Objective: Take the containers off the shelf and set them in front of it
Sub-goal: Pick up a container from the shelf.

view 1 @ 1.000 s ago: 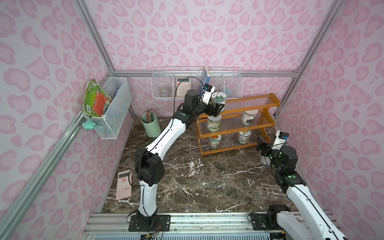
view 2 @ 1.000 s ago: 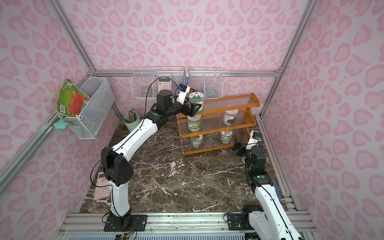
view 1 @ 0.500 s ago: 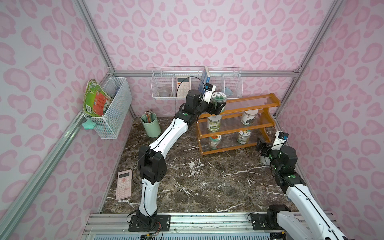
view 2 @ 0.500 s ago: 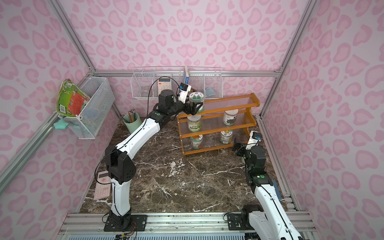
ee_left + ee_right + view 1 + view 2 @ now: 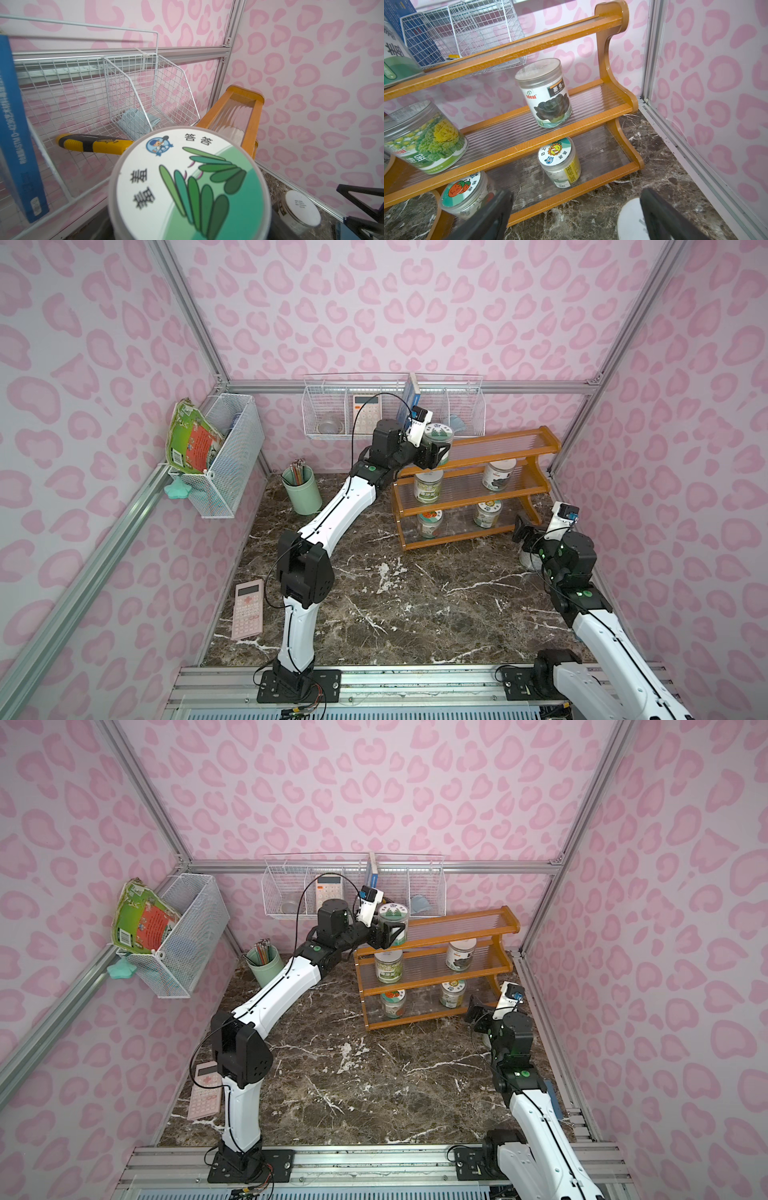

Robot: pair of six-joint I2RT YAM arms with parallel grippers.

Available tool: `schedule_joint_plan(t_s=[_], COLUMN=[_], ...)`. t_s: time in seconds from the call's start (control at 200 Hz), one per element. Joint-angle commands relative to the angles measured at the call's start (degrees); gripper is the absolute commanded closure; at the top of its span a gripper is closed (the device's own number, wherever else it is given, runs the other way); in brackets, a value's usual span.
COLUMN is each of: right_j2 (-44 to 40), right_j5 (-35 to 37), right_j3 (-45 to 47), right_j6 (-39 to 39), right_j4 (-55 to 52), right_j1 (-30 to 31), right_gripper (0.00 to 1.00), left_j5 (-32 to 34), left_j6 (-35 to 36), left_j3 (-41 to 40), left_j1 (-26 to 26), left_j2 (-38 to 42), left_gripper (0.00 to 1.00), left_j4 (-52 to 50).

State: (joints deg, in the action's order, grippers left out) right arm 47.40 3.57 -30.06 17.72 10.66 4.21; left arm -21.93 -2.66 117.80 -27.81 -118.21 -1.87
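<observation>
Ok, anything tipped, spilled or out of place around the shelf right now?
Nothing stands out. The lower jars on the shelf stand upright, and so does the white-lidded jar on the table by the open right gripper. The left gripper is shut on the top jar, also upright.

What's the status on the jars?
Left gripper shut on top jar. Right gripper open, above table jar. Four jars on shelf's lower tiers. Nothing blocking.
</observation>
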Motion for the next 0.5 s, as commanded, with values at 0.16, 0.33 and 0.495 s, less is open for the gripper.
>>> schedule_joint_plan(t_s=[0.16, 0.33, 0.495], right_j2=[-0.73, -1.25, -1.91], right_j5=[-1.85, -2.41, -5.46], right_j3=[-0.79, -1.75, -2.80], right_j6=[-0.14, -0.38, -0.40], right_j4=[0.27, -0.62, -1.75], right_j1=[-1.25, -2.46, -5.81], right_gripper=[0.01, 0.01, 0.01], left_j5=[0.14, -0.72, -0.93], left_j6=[1.77, 1.25, 2.48], left_j3=[-2.05, -5.76, -12.02], left_j1=[-0.05, -0.55, -2.94], left_j2=[4.97, 8.67, 13.27], left_gripper=[0.29, 0.29, 0.30], left_j4=[3.80, 5.18, 6.08])
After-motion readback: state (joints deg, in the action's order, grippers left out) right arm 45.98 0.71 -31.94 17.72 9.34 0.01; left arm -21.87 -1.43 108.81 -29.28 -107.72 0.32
